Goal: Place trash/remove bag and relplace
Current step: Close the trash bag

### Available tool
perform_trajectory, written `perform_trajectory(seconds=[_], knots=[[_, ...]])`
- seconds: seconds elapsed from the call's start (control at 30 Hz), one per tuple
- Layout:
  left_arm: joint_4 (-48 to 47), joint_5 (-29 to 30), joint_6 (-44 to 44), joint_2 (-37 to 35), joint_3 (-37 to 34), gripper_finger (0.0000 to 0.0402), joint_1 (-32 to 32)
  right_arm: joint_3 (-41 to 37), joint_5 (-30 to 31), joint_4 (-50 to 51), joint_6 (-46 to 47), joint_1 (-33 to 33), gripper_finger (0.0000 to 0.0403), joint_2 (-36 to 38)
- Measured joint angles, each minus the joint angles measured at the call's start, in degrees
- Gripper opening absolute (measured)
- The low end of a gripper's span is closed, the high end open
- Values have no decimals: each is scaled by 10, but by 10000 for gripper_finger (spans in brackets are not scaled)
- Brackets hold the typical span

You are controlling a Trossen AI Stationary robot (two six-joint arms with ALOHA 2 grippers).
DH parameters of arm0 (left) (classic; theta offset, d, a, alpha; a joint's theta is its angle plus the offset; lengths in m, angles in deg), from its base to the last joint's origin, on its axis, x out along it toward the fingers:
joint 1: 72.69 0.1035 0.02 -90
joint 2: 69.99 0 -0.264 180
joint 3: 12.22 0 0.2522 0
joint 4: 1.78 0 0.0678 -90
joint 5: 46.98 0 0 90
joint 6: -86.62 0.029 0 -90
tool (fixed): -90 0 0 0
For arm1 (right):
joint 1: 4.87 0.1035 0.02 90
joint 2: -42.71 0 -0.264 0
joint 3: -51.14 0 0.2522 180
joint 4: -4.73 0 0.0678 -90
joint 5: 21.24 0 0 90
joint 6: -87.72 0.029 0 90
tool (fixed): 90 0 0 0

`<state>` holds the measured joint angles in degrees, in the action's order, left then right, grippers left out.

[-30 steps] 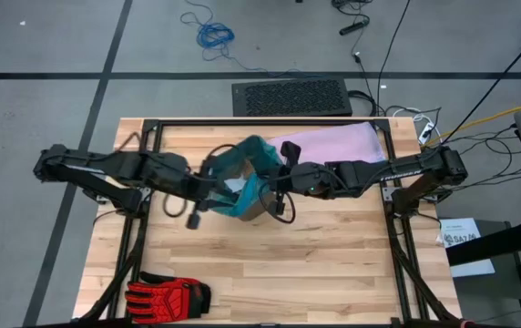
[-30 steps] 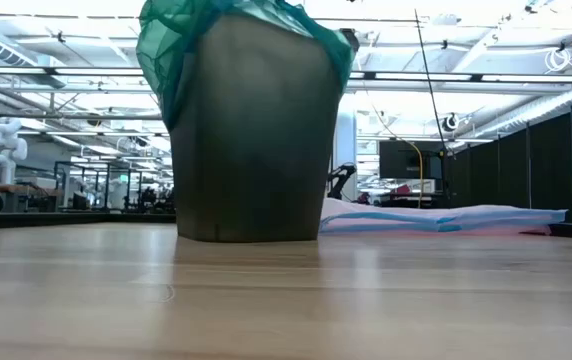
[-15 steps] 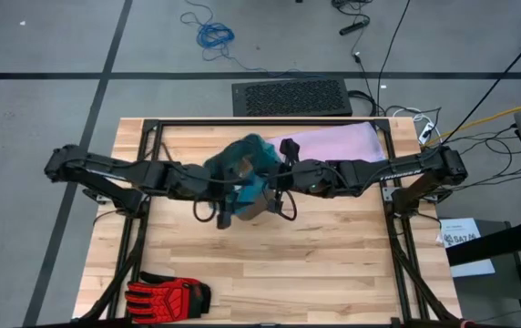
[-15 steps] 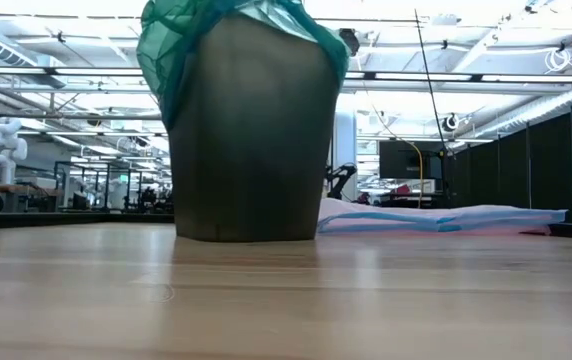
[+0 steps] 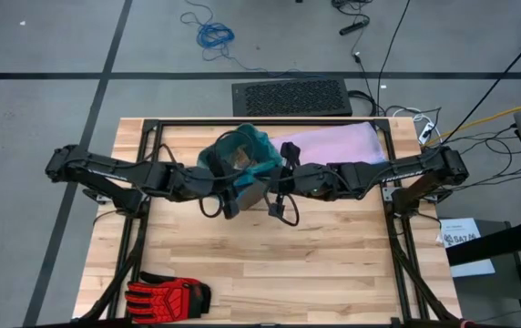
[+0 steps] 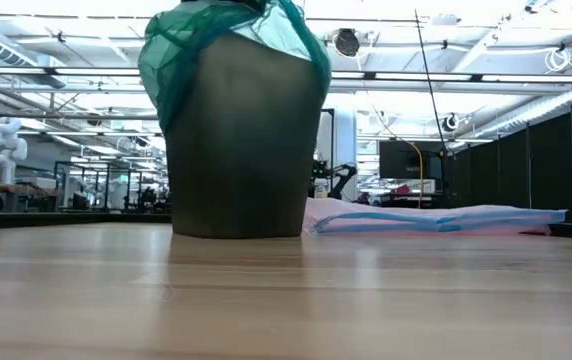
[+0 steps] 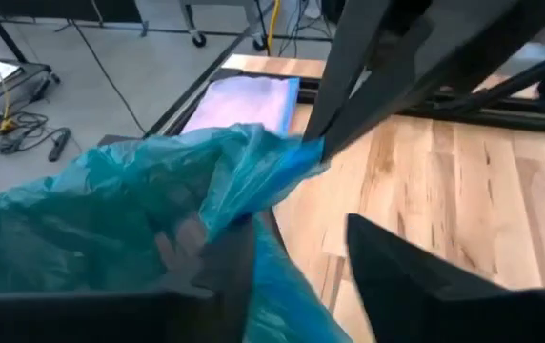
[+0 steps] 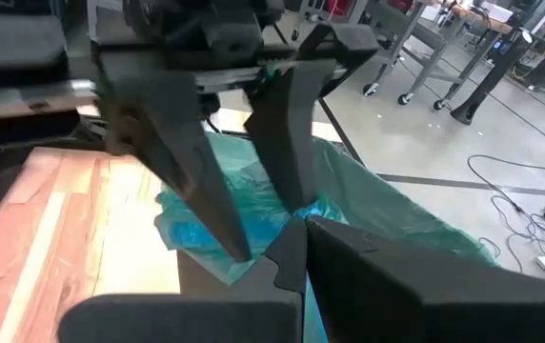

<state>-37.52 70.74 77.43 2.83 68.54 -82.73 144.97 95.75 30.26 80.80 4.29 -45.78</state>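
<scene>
Both arms meet at one dark bin (image 6: 236, 150) near the table's middle. The left gripper (image 5: 229, 202) sits at the bin's near-side rim, jaws parted, one dark finger (image 7: 223, 272) pressed among the plastic folds and the other out over bare wood; can't tell if it actually holds the film. The right gripper (image 5: 274, 182) is just across from it at the bin's right rim, fingers (image 8: 287, 257) closed tight on a fold of the bag. The two grippers are close, nearly touching.

Around them: one pale lilac bag (image 5: 333, 142) lies flat just behind the right gripper, toward the far right of the light wooden table (image 5: 270, 273). One red-and-black glove (image 5: 165, 295) lies well apart, at the near left corner in front of the left arm. A black ridged floor mat (image 5: 291, 97) and a blue cable coil (image 5: 213, 35) lie on the floor beyond the table.

The thin translucent teal-green plastic bin liner (image 5: 242, 155) lines the bin, mouth open upward, edge bunched and draped over the rim, hanging lower on one side in the low view. Crumpled, glossy. From above, some tan-brown stuff (image 5: 236, 160) shows inside; too small to count pieces.

Count: two arms, one bin, one green liner, one lilac bag, one glove.
</scene>
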Motion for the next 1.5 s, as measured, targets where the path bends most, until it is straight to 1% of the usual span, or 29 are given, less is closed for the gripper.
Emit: perform_trajectory(seconds=[0.17, 0.2, 0.23, 0.37, 0.5, 0.67, 0.73, 0.83, 0.93, 1.03, 1.1, 1.37, 1.43, 1.5], knots=[[-16, 1, 5, 0, 0, 27, -2, 0, -1, 3, 0, 0, 0, 5], [-16, 1, 5, -1, 0, 14, -3, 0, -1, 3, -1, 0, 0, 7], [-16, 1, 5, -4, 0, 9, -4, 0, -1, 3, -3, 0, 0, 8], [-17, 2, 14, -20, 0, 2, -10, 0, -2, 5, -9, 0, 0, 16], [-17, 13, 21, -47, 0, 2, -18, 0, -2, 4, -13, 0, 0, 27], [-17, 13, 26, -66, 0, 2, -25, 0, -2, 0, -24, -1, 0, 31], [-17, 4, 36, -67, 0, 8, -28, 0, -3, 0, -25, -1, 0, 31], [-17, -14, 53, -62, 0, 30, -34, 0, -3, 0, -28, -1, 0, 31], [-28, -9, 66, -61, 0, 40, -37, 0, -2, 0, -41, -1, 0, 31], [-30, 20, 67, -61, 0, 17, -36, 0, -1, 0, -65, -1, 0, 31], [-28, 23, 68, -61, 0, 5, -36, 0, 1, -2, -74, -1, 0, 31], [-30, 24, 77, -66, 0, 1, -36, 0, 3, -4, -95, -5, 2, 31], [-28, 25, 81, -74, 0, 1, -36, 0, 10, -3, -115, -5, 10, 31], [-26, 25, 82, -80, 1, 1, -36, 0, 31, -5, -125, -1, 25, 31]])
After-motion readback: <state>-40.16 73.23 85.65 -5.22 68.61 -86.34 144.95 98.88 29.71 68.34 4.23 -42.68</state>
